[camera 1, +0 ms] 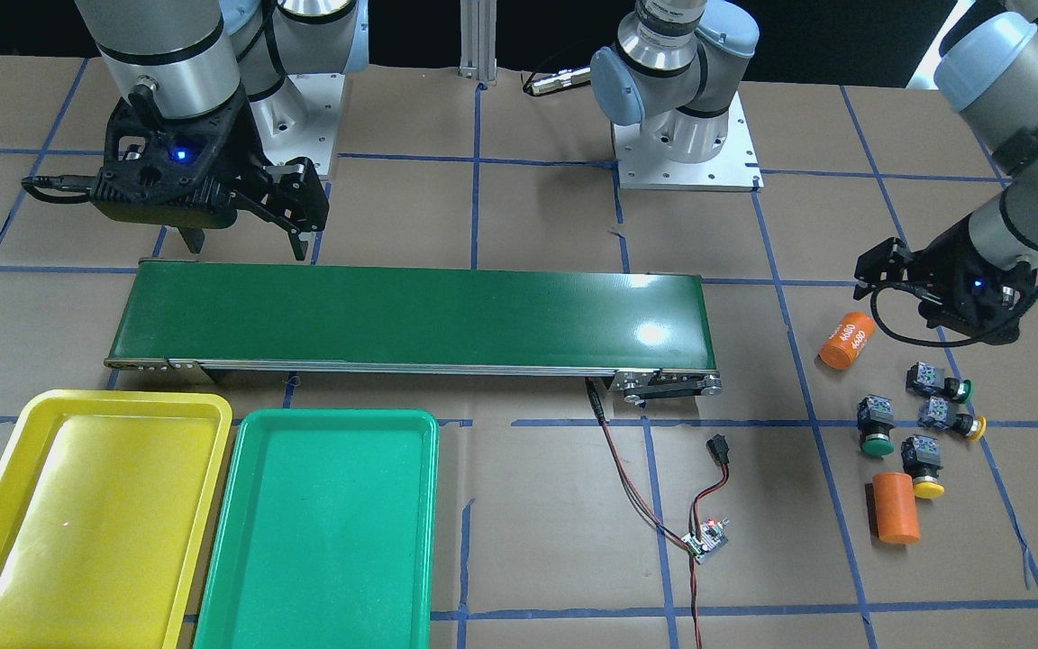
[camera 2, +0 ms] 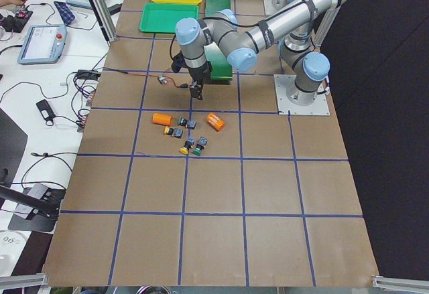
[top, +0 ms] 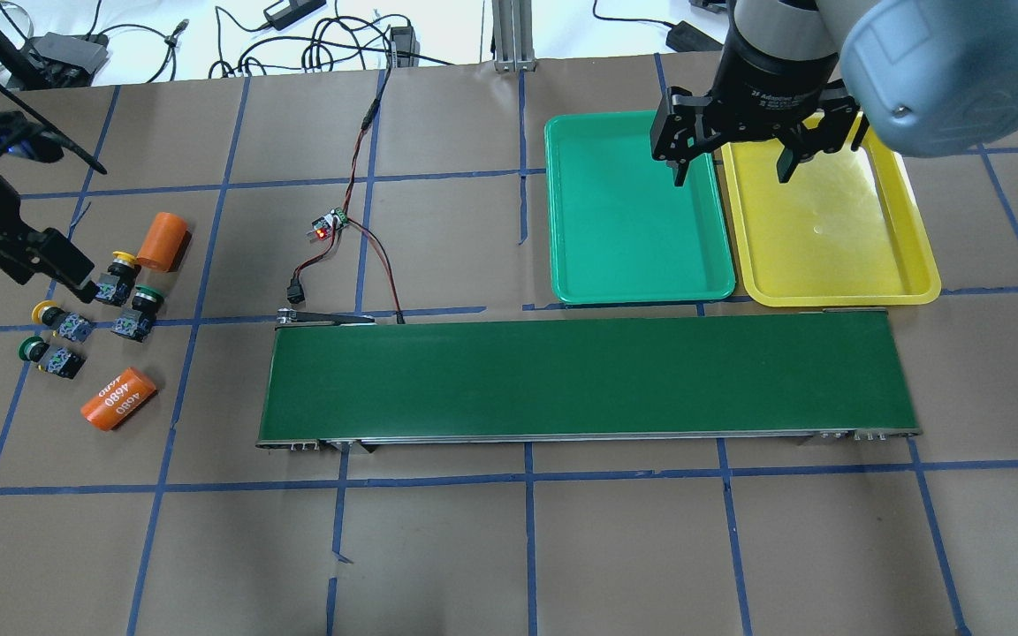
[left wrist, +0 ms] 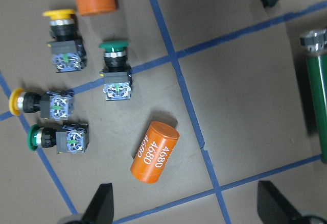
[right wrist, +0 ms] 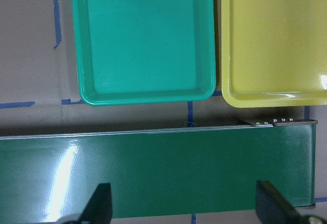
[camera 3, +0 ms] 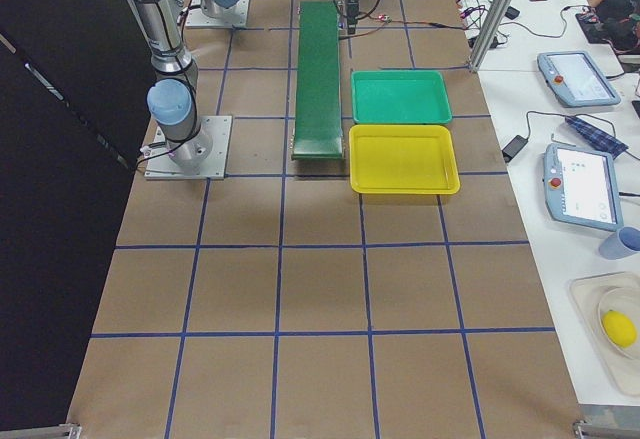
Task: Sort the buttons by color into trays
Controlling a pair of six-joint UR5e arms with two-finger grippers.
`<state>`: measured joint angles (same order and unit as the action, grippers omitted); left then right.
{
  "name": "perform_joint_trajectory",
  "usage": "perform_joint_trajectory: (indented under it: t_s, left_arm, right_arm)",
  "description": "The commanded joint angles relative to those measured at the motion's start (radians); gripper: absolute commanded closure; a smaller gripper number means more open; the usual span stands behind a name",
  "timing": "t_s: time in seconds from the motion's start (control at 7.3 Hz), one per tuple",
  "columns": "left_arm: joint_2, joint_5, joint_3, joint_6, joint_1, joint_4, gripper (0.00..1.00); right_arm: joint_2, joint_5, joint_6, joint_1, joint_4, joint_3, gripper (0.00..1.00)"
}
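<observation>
Four buttons lie loose on the brown table at my left end. In the left wrist view there are a yellow (left wrist: 64,40), a green (left wrist: 115,68), a yellow (left wrist: 43,104) and a green (left wrist: 59,137). My left gripper (left wrist: 189,208) hangs open and empty above them, over an orange cylinder (left wrist: 155,151). It also shows in the overhead view (top: 58,268). The green tray (top: 553,212) and the yellow tray (top: 915,230) stand side by side, both empty. My right gripper (top: 730,172) is open and empty, above the conveyor's end near the trays.
A long dark-green conveyor belt (top: 588,375) runs across the table's middle. Two orange cylinders (top: 163,240) (top: 118,398) lie beside the buttons. A small controller board (top: 328,225) with red and black wires lies beyond the belt's left end.
</observation>
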<state>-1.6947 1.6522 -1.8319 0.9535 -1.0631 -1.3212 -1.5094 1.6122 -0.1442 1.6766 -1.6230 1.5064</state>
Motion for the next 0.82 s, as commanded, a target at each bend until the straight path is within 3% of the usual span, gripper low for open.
perform_joint_trajectory:
  t_s: [0.0,0.68]
  left_arm:
    - [-0.029,0.0,-0.182,0.261,0.108,0.294,0.0]
    - [-0.097,-0.002,-0.303,0.284,0.123,0.385,0.0]
  right_arm:
    - [0.0,0.0,0.0,0.0,0.0,0.0,0.0]
    - [0.0,0.0,0.0,0.0,0.002,0.0,0.0]
